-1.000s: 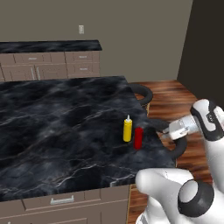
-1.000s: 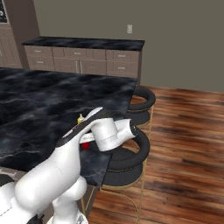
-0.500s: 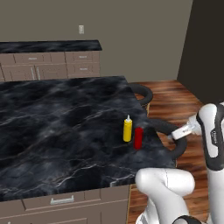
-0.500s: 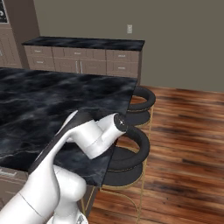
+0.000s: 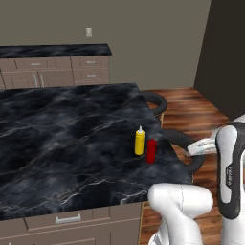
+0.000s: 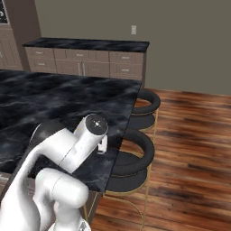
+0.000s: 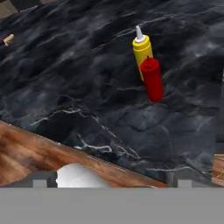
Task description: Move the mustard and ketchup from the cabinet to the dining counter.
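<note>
With my fingers [image 7: 112, 181] spread wide and empty, I should back straight away from the mustard [image 7: 142, 50] and ketchup [image 7: 152, 80] standing ahead on the counter [image 7: 78, 65], brushing neither.

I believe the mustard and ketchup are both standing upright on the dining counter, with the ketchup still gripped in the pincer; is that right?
Not quite. Both bottles do stand upright, close together, on the dining counter, but nothing grips the ketchup. The left base view shows it and the mustard standing free near the counter's edge, with the arm pulled off to the side. The hand view shows the same pair from a distance.
</note>
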